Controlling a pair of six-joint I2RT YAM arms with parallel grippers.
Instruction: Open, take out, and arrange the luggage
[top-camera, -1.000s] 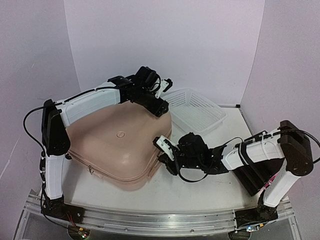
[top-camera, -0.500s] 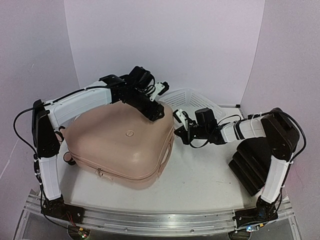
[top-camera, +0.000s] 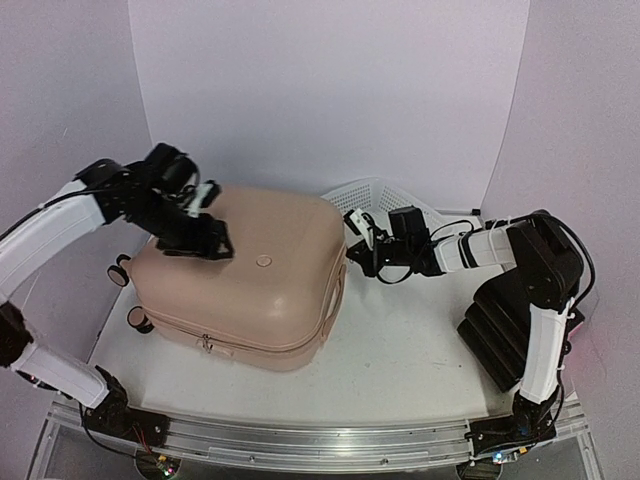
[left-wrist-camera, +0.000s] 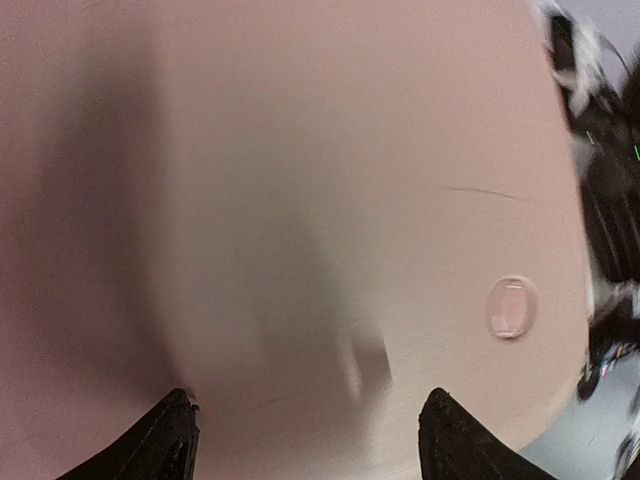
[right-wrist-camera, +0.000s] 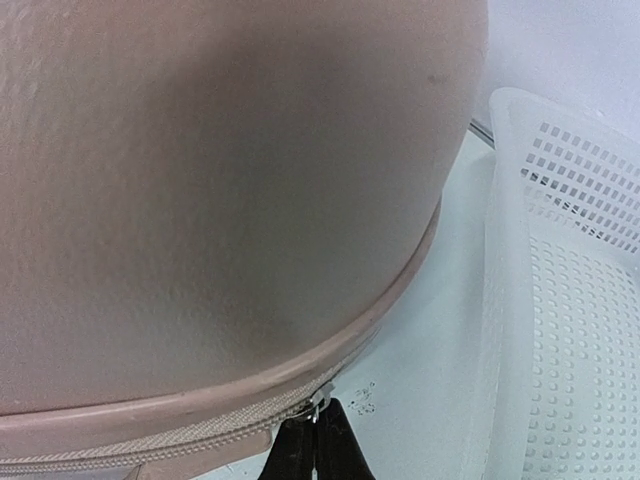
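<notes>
My left pincer (top-camera: 197, 232) is spread wide over the far-left shell of the luggage (top-camera: 262, 285), which lies shut on the table (top-camera: 400, 340), left of centre. My right pincer (right-wrist-camera: 315, 445) is pinched narrow on the zipper pull (right-wrist-camera: 320, 402) at its right edge. A skewed tug could slip the pull free or drag the case into the basket (top-camera: 405, 215).

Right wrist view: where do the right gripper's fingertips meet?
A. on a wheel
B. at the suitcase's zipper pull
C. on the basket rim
B: the right gripper is shut at the zipper pull on the seam of the pink suitcase; the white mesh basket lies apart.
</notes>
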